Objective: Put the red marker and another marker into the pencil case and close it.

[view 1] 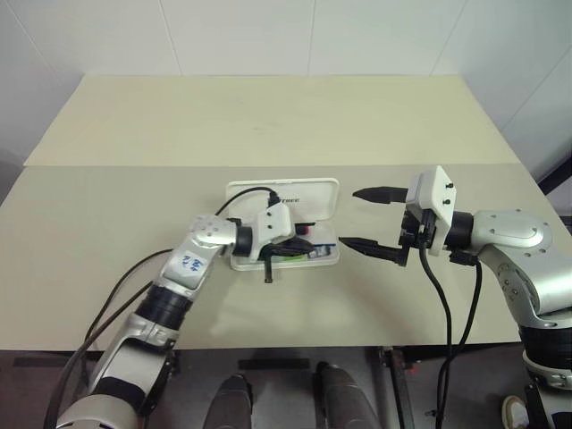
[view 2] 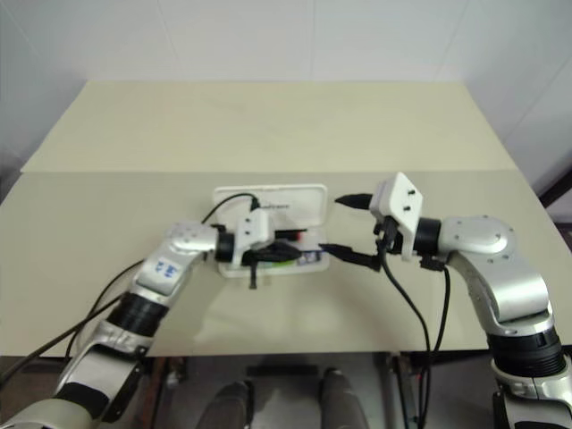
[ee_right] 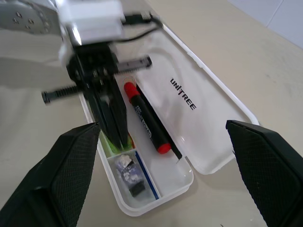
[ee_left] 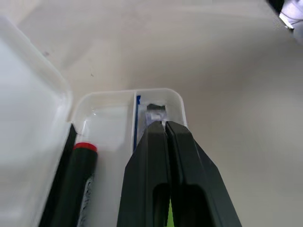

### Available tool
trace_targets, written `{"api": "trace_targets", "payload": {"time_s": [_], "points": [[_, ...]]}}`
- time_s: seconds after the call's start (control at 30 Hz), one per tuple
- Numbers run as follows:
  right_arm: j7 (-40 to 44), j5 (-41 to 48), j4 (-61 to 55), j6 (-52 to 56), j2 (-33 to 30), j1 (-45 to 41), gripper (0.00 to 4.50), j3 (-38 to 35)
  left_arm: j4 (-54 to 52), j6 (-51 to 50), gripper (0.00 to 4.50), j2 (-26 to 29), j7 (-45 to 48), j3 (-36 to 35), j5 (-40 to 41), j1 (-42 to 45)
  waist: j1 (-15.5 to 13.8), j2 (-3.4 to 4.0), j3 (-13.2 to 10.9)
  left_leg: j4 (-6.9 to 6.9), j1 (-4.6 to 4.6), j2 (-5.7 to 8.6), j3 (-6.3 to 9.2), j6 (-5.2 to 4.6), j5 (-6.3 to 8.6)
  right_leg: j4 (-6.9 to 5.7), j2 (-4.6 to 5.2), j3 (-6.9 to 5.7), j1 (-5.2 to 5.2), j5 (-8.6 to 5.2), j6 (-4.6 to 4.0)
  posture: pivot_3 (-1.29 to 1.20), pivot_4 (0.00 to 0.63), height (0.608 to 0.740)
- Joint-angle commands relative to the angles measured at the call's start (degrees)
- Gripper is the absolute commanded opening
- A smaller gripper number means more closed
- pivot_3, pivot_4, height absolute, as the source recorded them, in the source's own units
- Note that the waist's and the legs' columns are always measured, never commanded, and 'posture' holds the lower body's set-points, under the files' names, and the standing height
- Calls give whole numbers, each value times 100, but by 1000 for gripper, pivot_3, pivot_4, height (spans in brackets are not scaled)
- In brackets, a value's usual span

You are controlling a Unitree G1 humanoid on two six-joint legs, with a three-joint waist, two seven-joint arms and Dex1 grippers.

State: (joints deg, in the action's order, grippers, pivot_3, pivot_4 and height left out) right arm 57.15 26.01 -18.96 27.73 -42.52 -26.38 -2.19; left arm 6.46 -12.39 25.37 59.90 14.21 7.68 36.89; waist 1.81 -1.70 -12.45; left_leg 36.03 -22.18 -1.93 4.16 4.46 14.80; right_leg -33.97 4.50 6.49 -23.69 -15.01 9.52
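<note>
**Case open, left gripper down in the tray**

The white rectangular hard-plastic pencil case (ee_right: 187, 118) lies open near the middle of the pale beige table (view 1: 268, 116), its lid laid flat on the far side with the dark "UNITREE" lettering facing up. The red marker (ee_right: 146, 120), a slim black barrel with red at both visible ends, rests lengthwise in the tray along the hinge side.

The left gripper (ee_right: 113, 127) reaches into the tray from the left, its two black fingers pressed together. Under them a strip of lime green (ee_right: 110, 141) peeks out (most of that object is covered by the fingers, so whether it is the highlighter's cap or body cannot be told, nor whether the fingers pinch it). Beyond the fingertips, a divided-off compartment at the case's right end holds a small crumpled grey-and-black item (ee_right: 129, 174), hard to identify.

The right gripper (view 1: 375, 220) hovers just right of the case, fingers spread wide and holding nothing.
</note>
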Motion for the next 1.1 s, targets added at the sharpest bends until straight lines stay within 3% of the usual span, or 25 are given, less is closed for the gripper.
{"api": "trace_targets", "payload": {"time_s": [0.03, 0.17, 0.3, 0.5, 0.8, 1.1], "points": [[19, 96, -98, -68, -5, -40, 4500, -52, -597, 9, 33, 267, 106, -403, 338, -229, -4, 0, 0, 1, 0, 0, 0, 0, 0, 0, 0, 0, 0, 0, 0, 0, 150, 740], [54, 84, -38, -90, 14, -87, 4500, -7, -963, -137, 33, 501, 103, -761, 639, -439, -21, 0, 0, 4, -1, 0, 0, 0, 0, 1, 1, 0, 2, 1, 1, 0, 150, 740], [153, 93, 68, -171, 12, -149, 4500, 9, -1655, -407, 33, 945, 349, -1628, 1525, -1072, 22, 0, 0, 1, -2, 0, 0, 0, 0, 4, 1, 0, 2, 0, 0, 0, 150, 740], [293, 166, 182, -214, -48, -150, 4500, -87, -1845, -446, 33, 1467, 362, -2242, 1807, -1729, 22, -1, 0, 1, 2, -3, -1, -4, 3, 3, 1, -2, 2, -3, -6, 0, 150, 740], [333, 632, 97, 122, -387, 347, 4500, -770, -685, -11, 33, 1867, 128, -3029, 1675, -1678, -17, -1, 0, 4, 1, -3, -1, -4, 3, 6, 1, -3, 4, -26, -50, 0, 150, 740], [220, 469, 42, -171, -595, 625, 4500, -1044, 832, 367, 33, 1750, -139, -2694, 1285, -719, 0, -2, 1, 4, 4, -3, -3, -4, 3, 4, 0, -3, 4, -22, -43, 0, 150, 740]]}}
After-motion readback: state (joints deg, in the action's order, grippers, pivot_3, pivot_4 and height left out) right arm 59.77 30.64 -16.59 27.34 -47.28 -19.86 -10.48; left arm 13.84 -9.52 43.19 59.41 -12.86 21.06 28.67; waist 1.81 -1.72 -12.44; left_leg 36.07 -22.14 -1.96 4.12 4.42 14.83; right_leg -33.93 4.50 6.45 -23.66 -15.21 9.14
